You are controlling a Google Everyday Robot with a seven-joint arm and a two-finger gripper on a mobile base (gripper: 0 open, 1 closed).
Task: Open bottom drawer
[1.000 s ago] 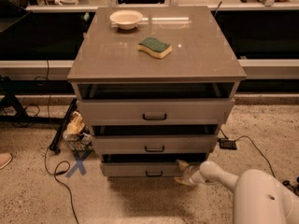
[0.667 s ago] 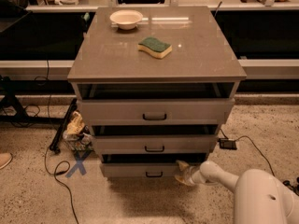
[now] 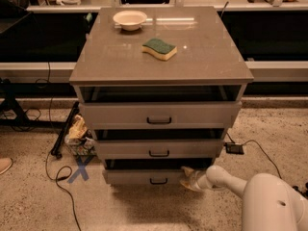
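Observation:
The grey cabinet has three drawers. The bottom drawer (image 3: 139, 177) is the lowest, with a flat grey front and a small black bar handle (image 3: 158, 181), and it stands pulled out a little with a dark gap above it. My gripper (image 3: 188, 179) sits at the right end of this drawer's front, right of the handle, at the end of my white arm (image 3: 226, 179) that comes in from the lower right. The middle drawer (image 3: 159, 149) and the wider top drawer (image 3: 159, 114) also stand slightly out.
On the cabinet top (image 3: 202, 57) lie a green-and-yellow sponge (image 3: 159, 48) and a white bowl (image 3: 130, 19). A crumpled bag (image 3: 77, 134), black cables (image 3: 60, 172) and a blue X mark (image 3: 79, 169) are on the floor at left. A black box with a cable (image 3: 234, 148) lies at right.

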